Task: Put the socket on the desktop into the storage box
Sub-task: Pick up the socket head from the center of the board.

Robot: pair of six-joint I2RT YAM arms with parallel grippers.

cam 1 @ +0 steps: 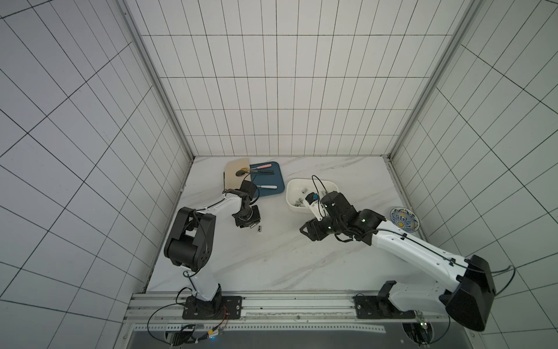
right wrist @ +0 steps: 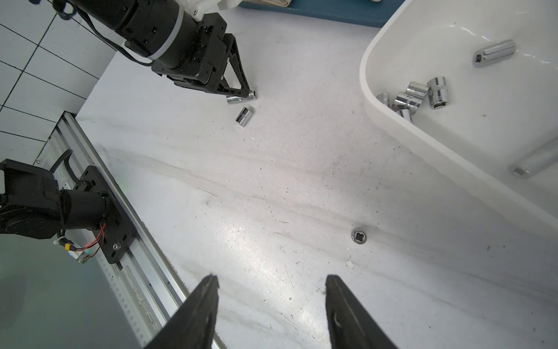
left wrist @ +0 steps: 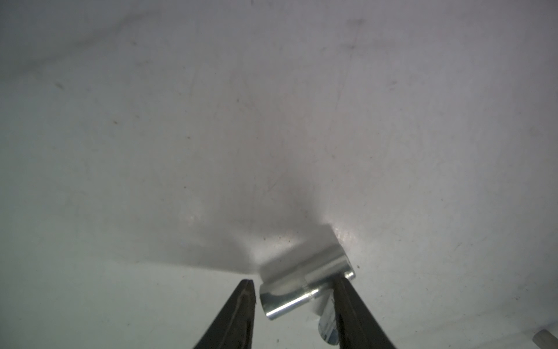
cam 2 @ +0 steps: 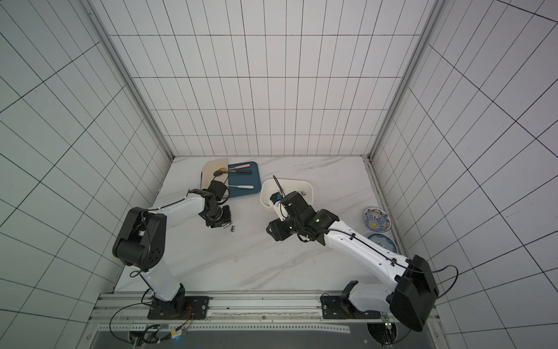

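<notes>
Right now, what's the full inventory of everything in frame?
tabletop: one, white marble, underneath everything
storage box: one, white, right of the tray
sockets in the box: at least six, chrome, mostly bunched at one wall
sockets on the tabletop: three, chrome; two lying at front left, one upright near the box
tray: one, dark blue, far side
utensils: three, with pink, black and white handles, on the tray
board: one, cream, at the tray's left side
patterned plate: one, blue and yellow, right edge
blue plate: one, blue, just nearer than the patterned one
left end effector: one, black, open around a lying socket
right end effector: one, black, open, empty, over bare tabletop
</notes>
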